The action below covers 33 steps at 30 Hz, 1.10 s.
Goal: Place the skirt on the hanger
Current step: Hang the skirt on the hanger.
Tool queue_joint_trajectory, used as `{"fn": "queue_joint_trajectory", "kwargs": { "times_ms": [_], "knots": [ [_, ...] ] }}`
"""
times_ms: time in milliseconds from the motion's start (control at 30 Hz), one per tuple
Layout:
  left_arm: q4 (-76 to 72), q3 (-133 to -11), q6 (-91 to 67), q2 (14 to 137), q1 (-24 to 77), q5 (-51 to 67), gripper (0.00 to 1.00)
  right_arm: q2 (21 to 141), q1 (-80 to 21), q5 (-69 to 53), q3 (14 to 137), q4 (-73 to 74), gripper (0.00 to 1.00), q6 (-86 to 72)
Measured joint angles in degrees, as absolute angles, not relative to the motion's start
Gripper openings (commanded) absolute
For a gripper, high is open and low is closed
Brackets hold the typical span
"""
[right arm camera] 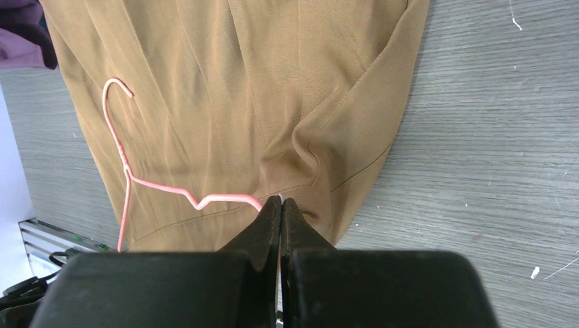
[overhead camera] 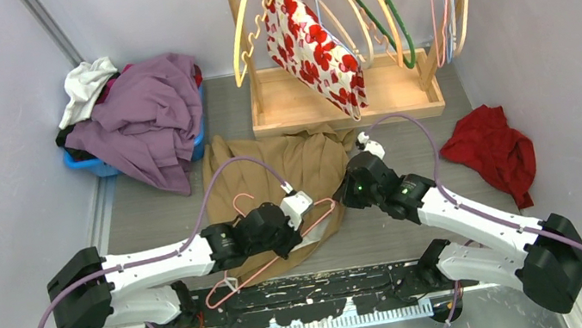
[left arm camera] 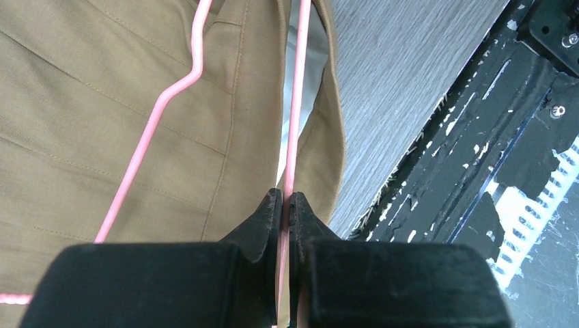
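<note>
A tan skirt [overhead camera: 296, 163] [left arm camera: 102, 102] [right arm camera: 239, 82] lies flat on the grey table between my two arms. On it rests a pink wire hanger [overhead camera: 275, 258] [left arm camera: 293, 123] [right arm camera: 126, 164], hook pointing away from the arms. Its bottom bar runs over the skirt's opening, where white lining shows. My left gripper [overhead camera: 306, 218] [left arm camera: 287, 198] is shut on that bar. My right gripper [overhead camera: 338, 200] [right arm camera: 280, 200] is shut at the skirt's near edge, beside the hanger's corner. A pale sliver of cloth shows between its tips.
A wooden rack [overhead camera: 344, 104] with several hangers and a red-flowered garment [overhead camera: 314, 47] stands at the back. A blue bin [overhead camera: 96, 165] heaped with purple clothes [overhead camera: 145, 116] is back left. A red cloth [overhead camera: 490, 147] lies right. The black base rail [overhead camera: 315, 291] runs along the near edge.
</note>
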State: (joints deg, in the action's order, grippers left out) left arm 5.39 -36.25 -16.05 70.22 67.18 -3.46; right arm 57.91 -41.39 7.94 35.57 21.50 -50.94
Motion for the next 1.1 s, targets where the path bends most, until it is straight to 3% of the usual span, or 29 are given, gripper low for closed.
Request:
{"fn": "queue_joint_trajectory", "kwargs": {
  "times_ms": [1100],
  "knots": [
    [5.0,-36.2,-16.3,70.9,67.7,-6.2,0.00,57.4,-41.1,7.2,35.0,21.3,0.01,-51.0]
  ]
}}
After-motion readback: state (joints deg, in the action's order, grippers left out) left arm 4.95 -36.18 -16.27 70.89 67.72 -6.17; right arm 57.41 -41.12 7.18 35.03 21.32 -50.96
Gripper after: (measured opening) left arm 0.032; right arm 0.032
